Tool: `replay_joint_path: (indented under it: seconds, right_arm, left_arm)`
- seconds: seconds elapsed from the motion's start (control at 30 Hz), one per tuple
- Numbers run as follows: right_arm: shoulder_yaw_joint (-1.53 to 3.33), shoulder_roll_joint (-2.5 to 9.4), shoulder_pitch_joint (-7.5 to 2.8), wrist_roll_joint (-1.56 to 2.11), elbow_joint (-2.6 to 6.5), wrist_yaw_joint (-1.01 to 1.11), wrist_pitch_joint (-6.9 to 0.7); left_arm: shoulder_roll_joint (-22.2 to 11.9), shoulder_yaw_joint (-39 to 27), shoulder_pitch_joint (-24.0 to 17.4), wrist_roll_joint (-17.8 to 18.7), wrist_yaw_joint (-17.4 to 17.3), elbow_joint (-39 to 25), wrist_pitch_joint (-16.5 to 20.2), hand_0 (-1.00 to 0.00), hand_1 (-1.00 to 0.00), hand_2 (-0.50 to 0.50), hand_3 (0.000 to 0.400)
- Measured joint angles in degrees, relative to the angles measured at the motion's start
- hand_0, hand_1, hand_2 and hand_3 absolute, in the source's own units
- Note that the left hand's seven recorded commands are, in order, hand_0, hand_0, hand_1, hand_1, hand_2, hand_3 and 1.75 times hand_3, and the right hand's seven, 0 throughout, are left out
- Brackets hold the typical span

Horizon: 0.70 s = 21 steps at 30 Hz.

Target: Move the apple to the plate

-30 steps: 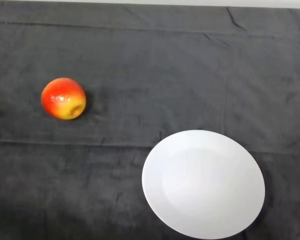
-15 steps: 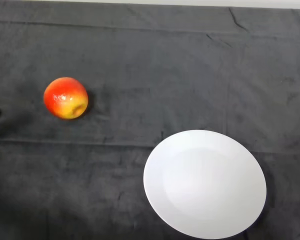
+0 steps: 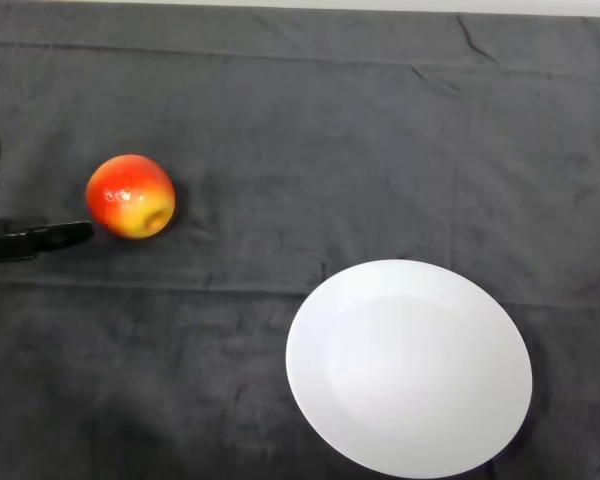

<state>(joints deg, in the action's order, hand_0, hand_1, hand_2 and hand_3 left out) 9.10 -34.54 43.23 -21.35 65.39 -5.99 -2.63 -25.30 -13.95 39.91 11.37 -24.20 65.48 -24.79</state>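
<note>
One open hand [image 3: 20,240] just left of apple [image 3: 131,196]; plate [image 3: 409,367] well apart.

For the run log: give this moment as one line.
phase: approach | left hand: open, beside apple, not touching | apple: on cloth | plate: empty

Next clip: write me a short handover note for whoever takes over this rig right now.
Left hand: open, at the view's left edge, one straight finger pointing at the apple, just short of it; holding nothing.
Apple: on the dark cloth, far left, not grasped.
Plate: white, nothing on it, near right of the apple.
Done: only the approach.
Left: grasp the apple, carry it to the plate, release.
</note>
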Motion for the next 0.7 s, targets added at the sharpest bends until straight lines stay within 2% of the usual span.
replay_joint_path:
  seconds: [0.43, 0.7]
  right_arm:
    - [0.00, -0.03, 0.00, 0.00, -0.01, 0.00, 0.00]
    - [-0.01, -0.07, 0.00, 0.01, -0.03, 0.00, 0.00]
  left_arm:
    - [2.43, 5.47, 0.01, -6.67, 1.65, 0.19, 0.00, 0.00, 0.00, 0.00, 0.000]
    - [2.51, 8.96, 0.15, -10.39, 2.71, 0.21, 0.57, 0.00, 0.00, 0.00, 0.000]
